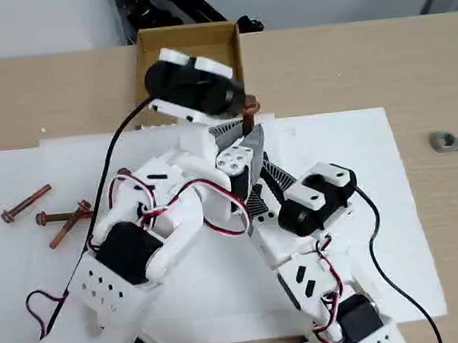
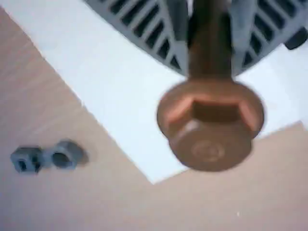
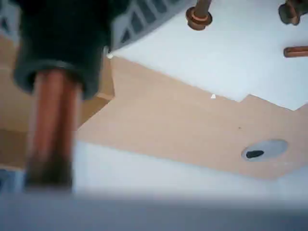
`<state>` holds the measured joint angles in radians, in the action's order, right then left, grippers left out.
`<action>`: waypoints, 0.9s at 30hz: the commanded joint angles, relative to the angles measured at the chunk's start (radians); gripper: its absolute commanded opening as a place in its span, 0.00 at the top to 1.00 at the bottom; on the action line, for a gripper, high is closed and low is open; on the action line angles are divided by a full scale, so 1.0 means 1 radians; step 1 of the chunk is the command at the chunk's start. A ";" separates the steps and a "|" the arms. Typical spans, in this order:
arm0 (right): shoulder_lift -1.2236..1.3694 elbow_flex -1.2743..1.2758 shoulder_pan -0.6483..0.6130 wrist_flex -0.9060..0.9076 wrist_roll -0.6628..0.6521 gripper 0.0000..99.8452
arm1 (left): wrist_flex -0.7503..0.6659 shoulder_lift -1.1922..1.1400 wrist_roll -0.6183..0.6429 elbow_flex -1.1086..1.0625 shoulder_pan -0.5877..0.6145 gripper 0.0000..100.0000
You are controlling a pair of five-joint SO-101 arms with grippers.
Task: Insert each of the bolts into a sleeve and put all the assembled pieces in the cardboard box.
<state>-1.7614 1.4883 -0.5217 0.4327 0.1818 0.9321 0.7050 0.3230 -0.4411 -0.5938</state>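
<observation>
- Three loose bolts are seen at the left of the white sheet.
- The cardboard box is set at the table's far edge.
- Just before the box, a bolt is pinched by its shaft in the left gripper.
- Beside it is the right gripper; its grip cannot be told. A dark sleeve seemingly surrounds a copper shaft.
- Grey sleeves lie far right.

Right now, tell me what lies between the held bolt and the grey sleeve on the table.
Nothing stands there: from the bolt to the sleeve runs white sheet, then bare table; the high view shows it.
</observation>
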 commanded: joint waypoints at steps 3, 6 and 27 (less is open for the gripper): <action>-0.005 -0.015 -0.002 -0.028 0.005 1.00 | 0.002 0.051 -0.005 -0.038 -0.069 1.00; -0.005 -0.015 -0.002 -0.025 0.003 1.00 | 0.002 0.048 -0.006 -0.041 -0.087 0.99; -0.004 -0.026 -0.002 -0.030 -0.054 1.00 | 0.244 0.052 -0.034 0.088 0.046 0.84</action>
<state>-1.7614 1.4868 -0.5140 0.4327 0.1358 1.1500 0.7357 0.2938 -0.4181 -0.5861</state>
